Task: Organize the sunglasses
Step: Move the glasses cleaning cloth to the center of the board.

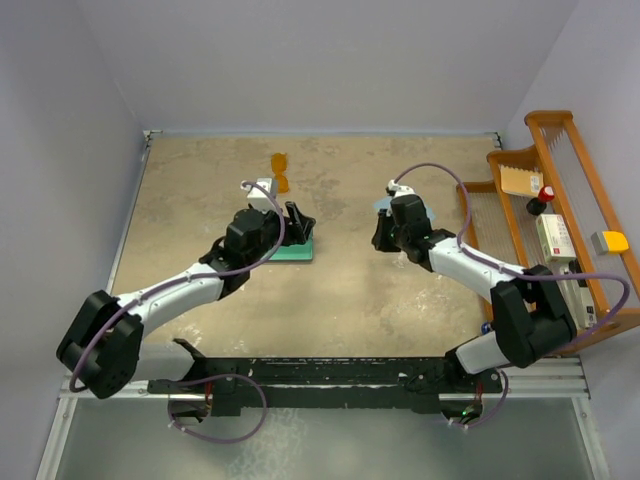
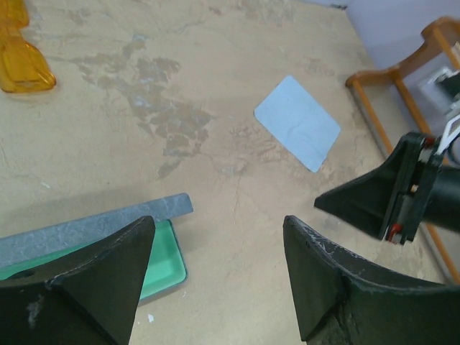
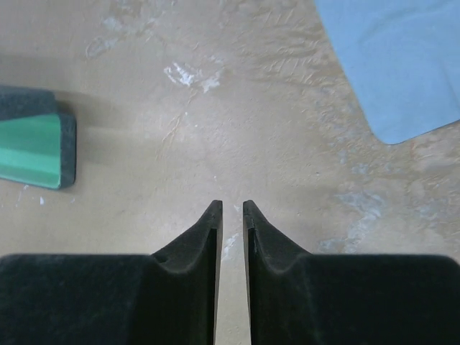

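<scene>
Now, the left end effector (image 2: pixel 217 230) hangs well above the worktop (image 1: pixel 350 290) with its two fingers set wide apart and nothing between them. Under and beside its left finger lies the case (image 2: pixel 108 219), a flat grey-blue box showing a teal-green lining. Only one corner of that lining shows past the finger in the left wrist view, and the rest is hidden, so I cannot tell what the case holds.

The sunglasses (image 2: pixel 21 61), with translucent orange lenses, lie on the bare worktop outside the case. They are ahead of the left end effector and off to its left, apart from the case and from both sets of fingers.

The right end effector (image 3: pixel 231 208) points down at the worktop, its fingers drawn almost together with only a narrow slit between the tips, clamped on nothing. A pale blue cloth (image 3: pixel 402 57) lies flat ahead of it to its right, and the case's end sits well off to its left. From the left wrist view the cloth lies ahead, between the two end effectors.

Beyond the right end effector, on its outer side, stands a wooden rack (image 1: pixel 548 118). It holds a tan card (image 1: pixel 520 180), a small red-capped item (image 1: pixel 545 193) and a white box (image 1: pixel 555 237), with a yellow block (image 1: pixel 612 241) at its outer edge.
</scene>
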Tool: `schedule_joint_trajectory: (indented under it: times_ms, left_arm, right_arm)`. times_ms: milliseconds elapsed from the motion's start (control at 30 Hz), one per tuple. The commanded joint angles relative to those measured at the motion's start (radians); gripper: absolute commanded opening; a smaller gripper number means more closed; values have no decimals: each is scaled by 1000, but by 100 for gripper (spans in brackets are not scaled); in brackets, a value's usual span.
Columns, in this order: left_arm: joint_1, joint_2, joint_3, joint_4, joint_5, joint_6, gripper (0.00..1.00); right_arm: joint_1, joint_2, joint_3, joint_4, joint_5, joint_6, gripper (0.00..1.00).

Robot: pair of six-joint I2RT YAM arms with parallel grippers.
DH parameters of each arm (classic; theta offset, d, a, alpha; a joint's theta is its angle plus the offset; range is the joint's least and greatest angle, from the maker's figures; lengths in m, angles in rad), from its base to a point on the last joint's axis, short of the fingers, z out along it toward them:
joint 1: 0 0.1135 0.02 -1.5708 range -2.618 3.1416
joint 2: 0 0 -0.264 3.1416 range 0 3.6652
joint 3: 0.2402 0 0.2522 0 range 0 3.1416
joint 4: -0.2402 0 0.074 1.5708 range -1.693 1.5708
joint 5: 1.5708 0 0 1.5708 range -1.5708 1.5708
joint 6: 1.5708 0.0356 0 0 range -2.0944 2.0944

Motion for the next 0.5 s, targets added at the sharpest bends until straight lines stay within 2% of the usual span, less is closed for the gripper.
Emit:
schedule_joint_trajectory:
  times_ms: [0,267,467]
  left_arm:
    - [-27,40,63,-7,21,40,69]
    - [-71,132,130,-33,-6,68,69]
    - [-83,199,163,-30,0,81,69]
  right_arm:
    - [-35,-37,1,15,63,30,21]
    - [-143,-10,11,18,131,55,30]
    - [-228,49,38,32,140,70,30]
